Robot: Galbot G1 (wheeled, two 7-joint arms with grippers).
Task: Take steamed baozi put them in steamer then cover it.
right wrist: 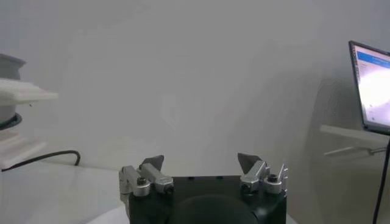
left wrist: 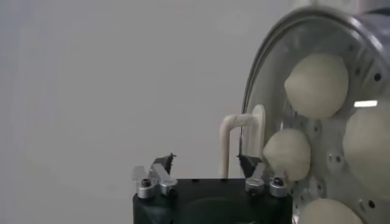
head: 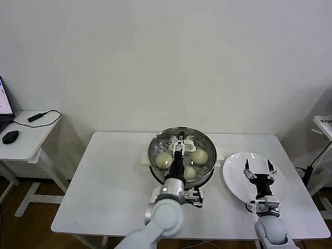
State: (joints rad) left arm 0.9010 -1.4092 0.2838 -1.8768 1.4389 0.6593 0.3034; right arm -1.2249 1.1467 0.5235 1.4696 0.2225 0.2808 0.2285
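Note:
The steamer [head: 155, 142] stands mid-table with several cream baozi [head: 163, 160] inside. The clear glass cover [left wrist: 259, 73] lies on top of it, and the baozi [left wrist: 317, 84] show through the glass. My left gripper [head: 180, 142] reaches over the steamer and is open. Its fingers stand on either side of the cover's white handle [left wrist: 232, 131] without pressing it. In the left wrist view the left gripper [left wrist: 207, 161] has the handle nearer one fingertip. My right gripper [head: 258, 168] hangs open and empty over the white plate [head: 234, 174]; the right wrist view shows this gripper [right wrist: 201, 161] holding nothing.
The steamer's white base has side handles [head: 144, 158], one of which shows in the right wrist view [right wrist: 24, 92]. A side table [head: 26, 140] at the left holds a mouse [head: 10, 136] and a cable. A laptop screen [right wrist: 372, 85] is in view.

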